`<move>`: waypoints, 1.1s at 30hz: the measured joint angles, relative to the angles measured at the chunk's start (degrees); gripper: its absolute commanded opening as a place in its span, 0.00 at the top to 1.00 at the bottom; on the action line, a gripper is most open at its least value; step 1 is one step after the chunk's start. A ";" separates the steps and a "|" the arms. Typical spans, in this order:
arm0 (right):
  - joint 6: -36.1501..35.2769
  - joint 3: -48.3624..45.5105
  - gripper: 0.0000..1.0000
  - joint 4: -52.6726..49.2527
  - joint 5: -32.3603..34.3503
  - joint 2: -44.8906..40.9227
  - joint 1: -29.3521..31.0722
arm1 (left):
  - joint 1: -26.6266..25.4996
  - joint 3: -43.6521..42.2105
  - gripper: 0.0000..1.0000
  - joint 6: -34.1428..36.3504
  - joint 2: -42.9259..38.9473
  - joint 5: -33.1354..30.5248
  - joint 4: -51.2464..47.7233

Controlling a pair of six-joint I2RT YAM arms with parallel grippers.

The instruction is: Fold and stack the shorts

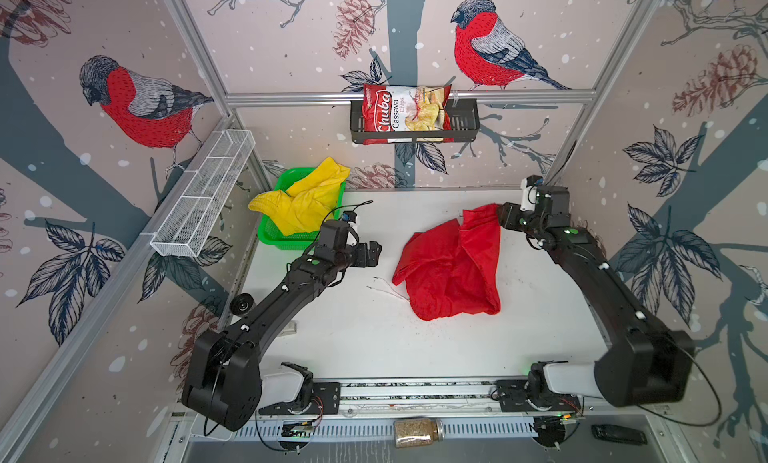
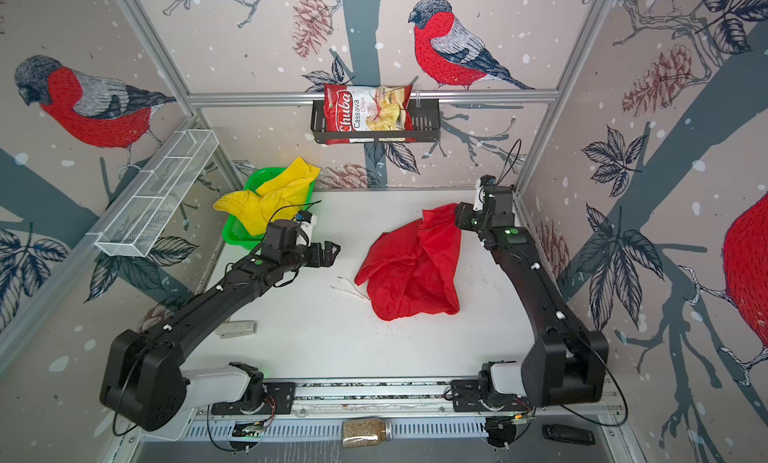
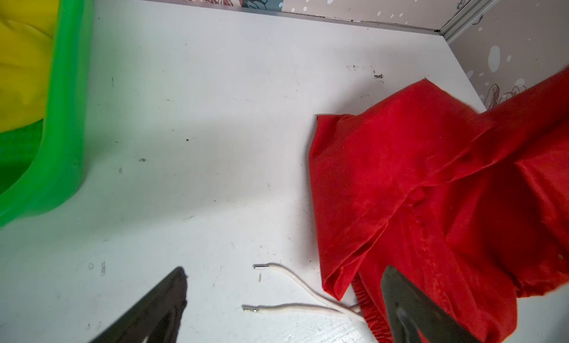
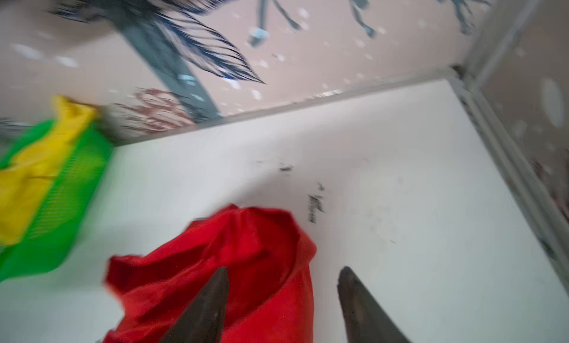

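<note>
The red shorts (image 1: pixel 451 270) (image 2: pixel 411 270) lie crumpled on the white table right of centre, and their far corner rises up to my right gripper (image 1: pixel 501 216) (image 2: pixel 458 216). In the blurred right wrist view the right gripper (image 4: pixel 285 269) stands open, with red cloth (image 4: pixel 234 258) showing behind one finger and part of the gap. My left gripper (image 1: pixel 374 253) (image 2: pixel 332 251) (image 3: pixel 286 269) hovers wide open left of the red shorts (image 3: pixel 431 187), above their pale drawstring (image 3: pixel 295 280). The yellow shorts (image 1: pixel 307 199) (image 2: pixel 270 199) (image 4: pixel 30 178) sit bunched in the green basket (image 1: pixel 270 237) (image 3: pixel 64 110).
A black wall basket holds a chips bag (image 1: pixel 405 112) at the back. A white wire shelf (image 1: pixel 203 195) hangs on the left wall. A small black wheel (image 1: pixel 242 303) lies by the table's left edge. Below the front rail are a jar (image 1: pixel 417 432) and a black remote (image 1: pixel 619 434).
</note>
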 measured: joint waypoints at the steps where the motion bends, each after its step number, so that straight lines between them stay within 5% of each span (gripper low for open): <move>1: -0.28 0.96 0.26 -1.95 1.84 1.81 -0.13 | 0.00 -0.09 0.03 0.00 -0.07 0.00 0.02; 8: -3.19 2.51 0.23 -6.75 13.05 -0.17 7.26 | 0.00 -0.87 0.03 -0.72 -0.15 -1.75 -1.29; 18: 5.16 -1.09 0.21 -9.90 14.56 -1.25 37.11 | 0.04 -5.81 0.03 -6.73 -0.83 -6.38 -1.31; 21: 9.46 -0.94 0.00 -9.75 13.14 3.89 43.10 | 0.04 -7.54 0.03 -8.81 -1.90 -6.38 -0.70; 33: 12.04 1.84 0.04 -10.93 10.73 20.72 47.60 | 0.04 -10.54 0.03 -11.76 -5.38 -6.21 1.27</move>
